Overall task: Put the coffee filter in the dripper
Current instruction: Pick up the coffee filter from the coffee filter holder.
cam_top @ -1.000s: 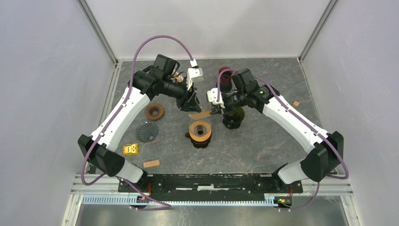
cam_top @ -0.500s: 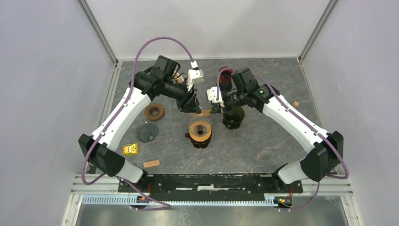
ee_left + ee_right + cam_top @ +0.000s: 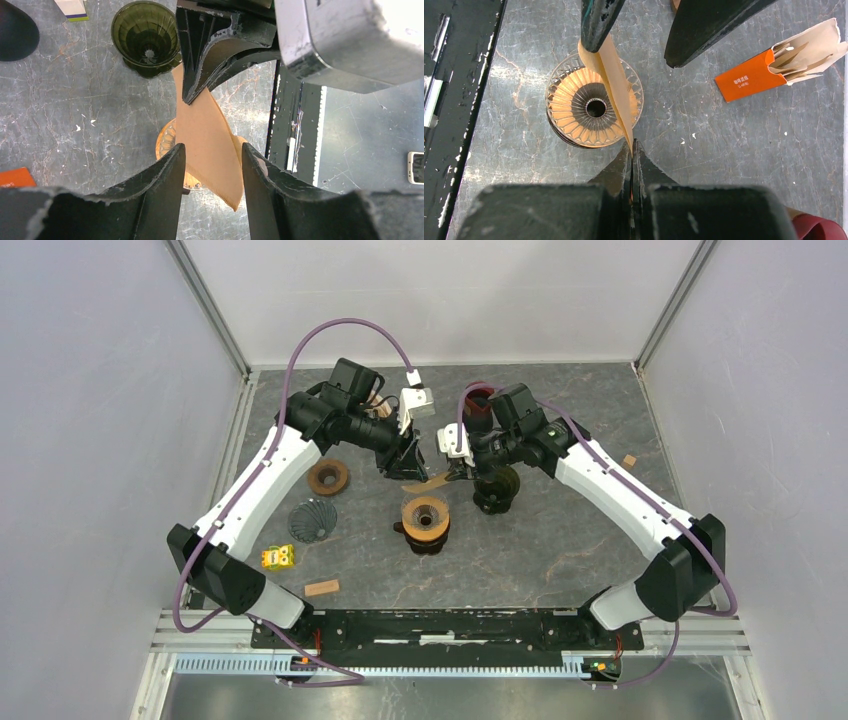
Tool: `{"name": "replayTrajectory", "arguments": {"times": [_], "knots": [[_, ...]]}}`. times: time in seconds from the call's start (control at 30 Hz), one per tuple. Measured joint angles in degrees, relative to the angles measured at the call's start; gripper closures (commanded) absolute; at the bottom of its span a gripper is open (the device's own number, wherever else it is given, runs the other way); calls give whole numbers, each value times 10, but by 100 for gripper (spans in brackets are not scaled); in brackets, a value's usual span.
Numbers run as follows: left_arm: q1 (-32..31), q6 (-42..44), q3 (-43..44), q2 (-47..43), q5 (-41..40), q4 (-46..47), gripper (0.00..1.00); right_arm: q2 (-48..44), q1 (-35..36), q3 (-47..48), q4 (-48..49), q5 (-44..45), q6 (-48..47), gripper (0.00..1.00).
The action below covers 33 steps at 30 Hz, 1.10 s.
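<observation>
A brown paper coffee filter point(image 3: 611, 75) hangs folded flat over the orange ribbed dripper point(image 3: 594, 107). My right gripper point(image 3: 631, 146) is shut on the filter's near corner. My left gripper point(image 3: 212, 150) is open, with the filter point(image 3: 207, 135) hanging between its fingers. In the right wrist view one left finger touches the filter's far edge and the other stands apart. From above, the filter point(image 3: 436, 480) sits between the left gripper point(image 3: 410, 466) and the right gripper point(image 3: 456, 472), just behind the dripper point(image 3: 425, 518).
A dark green dripper point(image 3: 146, 37) stands by the right arm. An orange box of filters point(image 3: 774, 67) lies behind the left gripper. A brown ring-shaped dripper point(image 3: 328, 477), a grey cone point(image 3: 313, 520), a yellow item point(image 3: 278, 557) and a wooden block point(image 3: 321, 588) lie at the left.
The right gripper has barely moved with the filter. The filter looks much the same from above. The left fingers now stand on either side of it.
</observation>
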Motion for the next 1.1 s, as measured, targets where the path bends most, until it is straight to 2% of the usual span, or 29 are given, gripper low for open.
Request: {"name": "replayTrajectory", "arguments": {"times": [0.83, 1.1], "knots": [[0, -1, 1, 7, -2, 6, 48, 8, 0, 7, -4, 5, -5, 100], [4, -65, 6, 9, -16, 49, 45, 5, 0, -2, 1, 30, -37, 100]]}}
